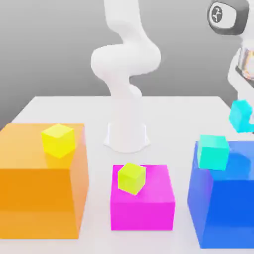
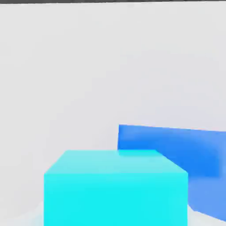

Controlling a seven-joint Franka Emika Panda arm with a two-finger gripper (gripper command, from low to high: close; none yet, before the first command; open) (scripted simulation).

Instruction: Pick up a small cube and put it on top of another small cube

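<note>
The small cyan-blue cube (image 1: 240,115) hangs in the air at the exterior view's right edge, above the table and just beyond the big blue block (image 1: 223,203). My gripper (image 1: 245,110) comes down onto it from the white hand above and is shut on it. In the hand view the same cube (image 2: 115,187) sits close up, with a corner of the blue block (image 2: 176,148) behind it. A greener turquoise small cube (image 1: 213,152) rests on top of the blue block, lower than the held cube and toward the exterior view's left of it.
A big orange block (image 1: 42,198) carries a yellow small cube (image 1: 59,140). A magenta block (image 1: 144,206) carries a yellow-green small cube (image 1: 131,178). The arm's white base (image 1: 127,134) stands mid-table behind them on the white table (image 1: 183,119).
</note>
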